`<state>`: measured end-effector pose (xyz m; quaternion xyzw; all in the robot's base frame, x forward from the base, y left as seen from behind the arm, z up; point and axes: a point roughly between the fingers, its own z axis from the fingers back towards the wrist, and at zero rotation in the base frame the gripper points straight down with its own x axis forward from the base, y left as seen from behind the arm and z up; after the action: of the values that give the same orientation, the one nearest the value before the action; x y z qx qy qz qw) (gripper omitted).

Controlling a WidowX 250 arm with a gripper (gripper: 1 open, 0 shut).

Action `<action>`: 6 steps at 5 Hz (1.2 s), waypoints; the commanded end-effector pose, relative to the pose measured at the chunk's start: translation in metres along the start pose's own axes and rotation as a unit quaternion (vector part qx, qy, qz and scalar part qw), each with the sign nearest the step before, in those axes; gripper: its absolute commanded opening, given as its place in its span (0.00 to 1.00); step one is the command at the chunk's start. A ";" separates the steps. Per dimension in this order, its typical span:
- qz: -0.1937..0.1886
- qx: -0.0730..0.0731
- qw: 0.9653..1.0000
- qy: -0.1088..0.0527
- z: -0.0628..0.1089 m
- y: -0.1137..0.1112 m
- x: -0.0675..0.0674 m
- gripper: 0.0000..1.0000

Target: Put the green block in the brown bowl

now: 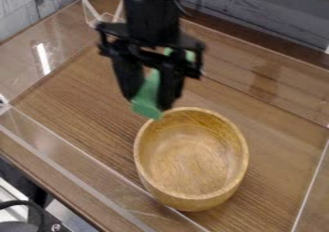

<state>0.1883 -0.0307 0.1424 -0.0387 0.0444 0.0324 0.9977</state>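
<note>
The green block [153, 94] hangs in the air between the black fingers of my gripper [152, 93], which is shut on it and points straight down. It sits just above and beyond the far left rim of the brown bowl [193, 157]. The light wooden bowl stands upright on the wooden table at lower centre, and nothing shows inside it. The block's lower end pokes out below the fingers, close to the bowl's rim but apart from it.
A clear plastic wall [77, 168] runs along the table's near left edge, with another low transparent barrier at the far left. Grey planks [270, 10] back the scene at the upper right. Bare wooden tabletop [257, 82] lies right of the gripper.
</note>
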 end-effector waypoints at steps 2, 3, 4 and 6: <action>-0.002 0.002 1.000 -0.029 -0.006 -0.042 -0.002 0.00; -0.002 0.003 0.999 -0.032 -0.018 -0.042 -0.004 0.00; -0.002 0.005 0.999 -0.035 -0.029 -0.041 -0.004 0.00; -0.004 0.007 0.999 -0.037 -0.039 -0.039 -0.004 0.00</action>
<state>0.1803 -0.0700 0.1017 -0.0273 0.0218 0.0360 0.9987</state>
